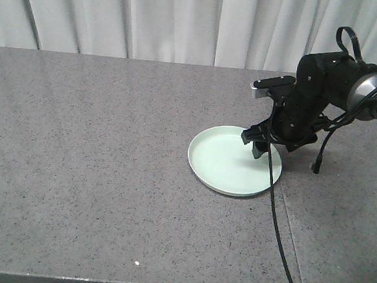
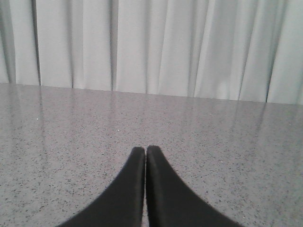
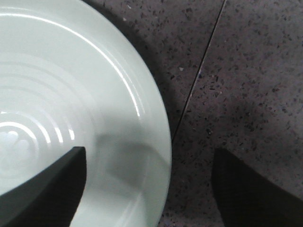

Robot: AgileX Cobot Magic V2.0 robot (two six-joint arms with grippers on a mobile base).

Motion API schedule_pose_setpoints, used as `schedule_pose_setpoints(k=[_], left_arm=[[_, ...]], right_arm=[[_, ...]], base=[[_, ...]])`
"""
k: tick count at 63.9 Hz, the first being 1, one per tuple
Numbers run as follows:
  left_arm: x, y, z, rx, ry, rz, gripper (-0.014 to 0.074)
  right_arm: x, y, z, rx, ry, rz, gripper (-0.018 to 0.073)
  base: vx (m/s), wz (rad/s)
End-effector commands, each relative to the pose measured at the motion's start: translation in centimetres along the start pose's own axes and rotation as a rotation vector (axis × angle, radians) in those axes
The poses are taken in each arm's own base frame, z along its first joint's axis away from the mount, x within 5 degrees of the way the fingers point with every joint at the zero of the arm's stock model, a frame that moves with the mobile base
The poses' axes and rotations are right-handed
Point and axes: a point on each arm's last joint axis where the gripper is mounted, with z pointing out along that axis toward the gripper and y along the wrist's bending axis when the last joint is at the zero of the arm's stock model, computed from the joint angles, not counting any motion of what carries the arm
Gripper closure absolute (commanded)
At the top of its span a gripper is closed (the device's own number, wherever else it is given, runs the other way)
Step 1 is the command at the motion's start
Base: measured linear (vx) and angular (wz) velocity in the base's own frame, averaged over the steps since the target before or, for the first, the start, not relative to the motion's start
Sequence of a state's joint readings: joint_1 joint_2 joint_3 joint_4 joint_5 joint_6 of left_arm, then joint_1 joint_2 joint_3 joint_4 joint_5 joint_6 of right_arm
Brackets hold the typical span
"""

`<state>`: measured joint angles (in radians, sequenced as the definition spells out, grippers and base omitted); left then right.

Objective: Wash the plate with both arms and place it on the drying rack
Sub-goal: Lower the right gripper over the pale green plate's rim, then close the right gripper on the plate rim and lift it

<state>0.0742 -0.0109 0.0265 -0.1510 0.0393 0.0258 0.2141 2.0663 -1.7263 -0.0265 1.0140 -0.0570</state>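
Note:
The pale mint-green plate (image 1: 229,160) lies flat on the grey speckled counter, right of centre. My right gripper (image 1: 261,143) hangs over its right rim, pointing down. In the right wrist view this gripper (image 3: 150,153) is open and straddles the plate (image 3: 71,94) at its edge. One finger (image 3: 52,189) is over the inside of the plate and the other finger (image 3: 246,189) is over the bare counter. My left gripper (image 2: 145,149) is shut on nothing, low over bare counter and facing the curtain. The drying rack is out of view.
A thin seam (image 1: 288,216) in the counter runs from the plate's right side to the front edge. A black cable (image 1: 274,199) hangs from the right arm across the plate's rim. White curtains (image 1: 184,18) close off the back of the counter.

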Motion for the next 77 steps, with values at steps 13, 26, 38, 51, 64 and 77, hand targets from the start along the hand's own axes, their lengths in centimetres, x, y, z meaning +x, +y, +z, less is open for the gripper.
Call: schedule_pose_setpoints(k=[13, 26, 38, 51, 64, 77], left_arm=[[0.0, 0.1, -0.1, 0.003, -0.067, -0.011, 0.0602], [0.0, 0.1, -0.1, 0.003, -0.067, -0.011, 0.0602], [0.0, 0.1, -0.1, 0.003, -0.067, -0.011, 0.0602], [0.0, 0.1, -0.1, 0.003, -0.067, -0.011, 0.0602], [0.0, 0.1, -0.1, 0.003, -0.067, -0.011, 0.0602], [0.0, 0.1, -0.1, 0.003, -0.067, -0.011, 0.0602]], right_arm=[[-0.7, -0.4, -2.0, 0.023, -0.06, 0.006, 0.0036], [-0.6, -0.4, -1.8, 0.023, -0.044, 0.01, 0.0142], [-0.4, -0.3, -1.8, 0.022, -0.027, 0.01, 0.0382], [-0.3, -0.3, -1.8, 0.021, -0.011, 0.011, 0.0574], [-0.3, -0.2, -2.6, 0.005, -0.029, 0.018, 0.0568], [-0.5, 0.2, -8.5, -0.042, -0.205, 0.035, 0.0564]], base=[[0.0, 0.0], [0.0, 0.0], [0.0, 0.0], [0.0, 0.0], [0.0, 0.0], [0.0, 0.0]])
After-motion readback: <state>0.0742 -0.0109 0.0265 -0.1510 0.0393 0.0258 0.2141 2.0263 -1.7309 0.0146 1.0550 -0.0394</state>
